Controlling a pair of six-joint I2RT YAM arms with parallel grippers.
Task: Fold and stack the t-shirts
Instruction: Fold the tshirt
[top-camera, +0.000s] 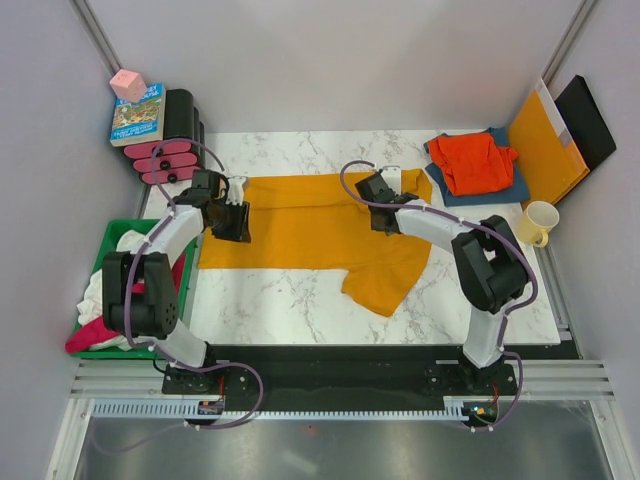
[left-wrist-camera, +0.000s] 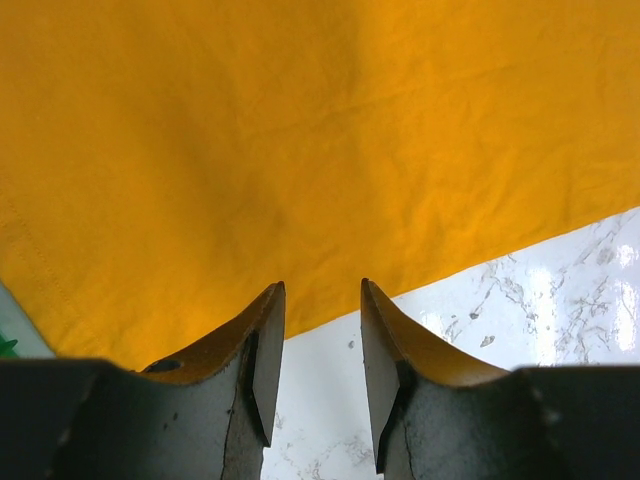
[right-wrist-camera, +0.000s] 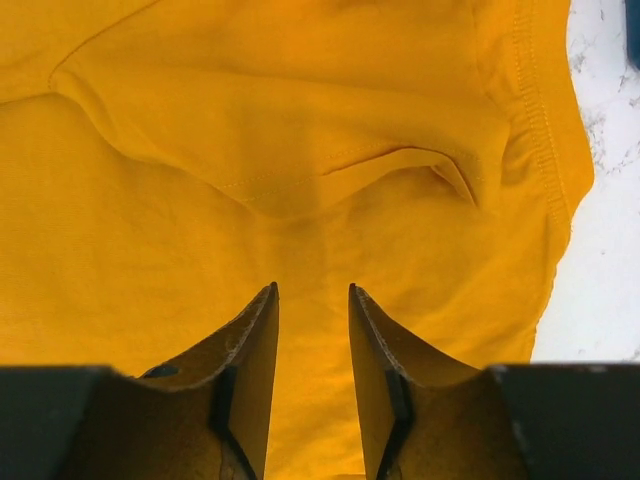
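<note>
Holding crumpled shirts (top-camera: 92, 298) (white, magenta), green bin (top-camera: 122, 230), far left

My left arm (top-camera: 168, 232) and right arm (top-camera: 438, 224) wear white shells over black joints, with purple cables (top-camera: 342, 181) looping alongside. My fingers (left-wrist-camera: 262, 345) are dark tapered wedges.

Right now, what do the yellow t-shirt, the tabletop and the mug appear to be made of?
Mustard-yellow t-shirt: soft matte cloth, likely cotton; it creases and shows stitched hems.
Tabletop: white marble look with grey veins and a glossy finish that reflects light; whether it is real stone or laminate cannot be told.
Mug: pale cream and smooth, probably ceramic.
</note>
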